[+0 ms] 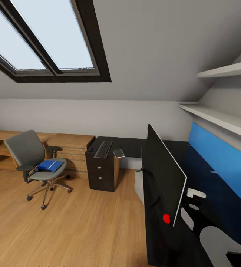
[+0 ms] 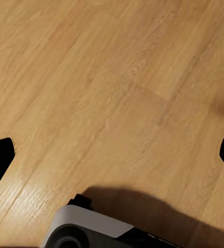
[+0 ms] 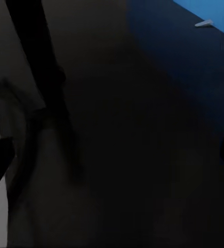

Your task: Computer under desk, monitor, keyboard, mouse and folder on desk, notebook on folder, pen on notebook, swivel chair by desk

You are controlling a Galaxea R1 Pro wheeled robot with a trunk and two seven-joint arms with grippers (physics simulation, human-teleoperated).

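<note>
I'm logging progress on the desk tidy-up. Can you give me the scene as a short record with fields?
room: attic bedroom, wood floor, skylight
monitor: upright on the desk, seen at an angle
keyboard: on the desk, above the drawer unit
mouse: beside the keyboard
folder: on the chair seat, not yet moved
chair: standing apart from the desk
left gripper: open, above bare floor
right gripper: open, over the desk, behind the monitor

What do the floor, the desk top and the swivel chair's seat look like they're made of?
Floor: light wood boards, going by the grain and plank seams. Desk top: glossy black, perhaps laminate or lacquer; it mirrors the blue wall panel. Swivel chair: matte grey seat and back, likely fabric, on a shiny chrome-looking base.
</note>
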